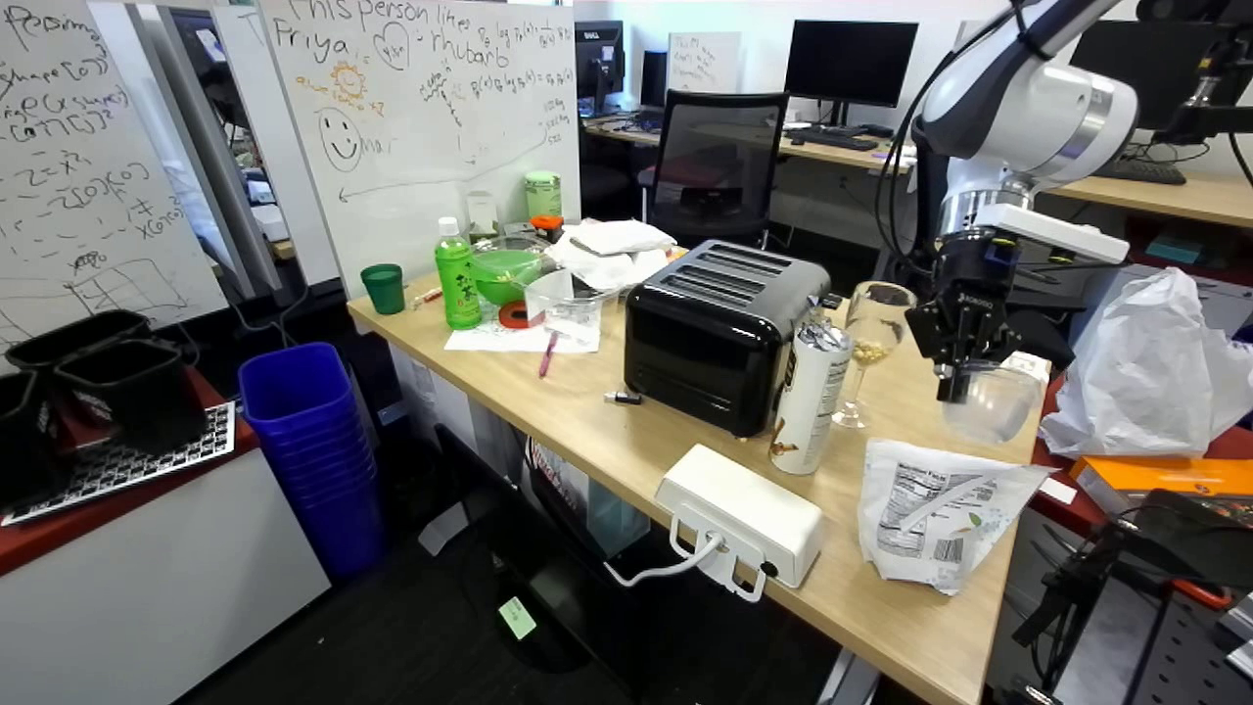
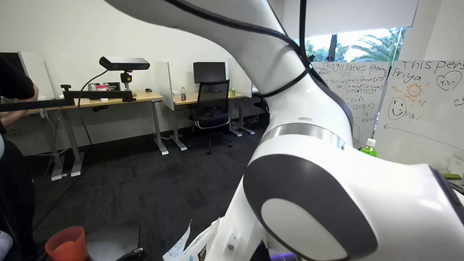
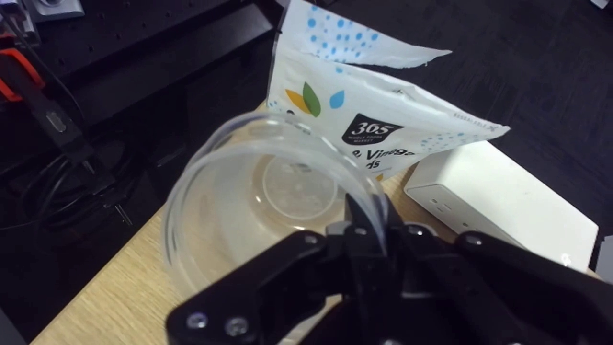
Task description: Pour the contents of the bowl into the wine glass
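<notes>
The end effector [image 3: 372, 213] is clenched on the thin wall of the bowl [image 3: 299, 187], with one black finger inside the rim and the other outside. This bowl is round, shallow and see-through, with smooth shiny sides and a ring on its bottom. In an exterior view it is held just beside and below the fingertips, its mouth turned upward; whether it touches the wood-grained counter [image 1: 910, 627], I cannot tell.

Near the end effector, to its left in this view, the wine glass [image 1: 876, 321] stands upright on the counter. It is clear, with a rounded cup, a slender stem and a flat foot, and small yellowish grains [image 1: 867, 350] lie low in the cup. Below the end effector is a white pouch [image 1: 945, 514], creased and glossy; the wrist view shows its torn upper edge and blue dots.

Farther left from the end effector stands a tall white tube [image 1: 811, 406] with crumpled silvery top. Lower left is a smooth white box [image 1: 741, 509] with rounded edges and, in the wrist view, socket holes. Beyond the tube is a glossy black toaster [image 1: 705, 343], boxy, with long slots on top.

Well apart from the end effector, at the far end of the counter, are a whitish translucent container [image 1: 565, 305], a green bowl [image 1: 504, 277], a green bottle [image 1: 456, 279] and a tapered green cup [image 1: 383, 291].
</notes>
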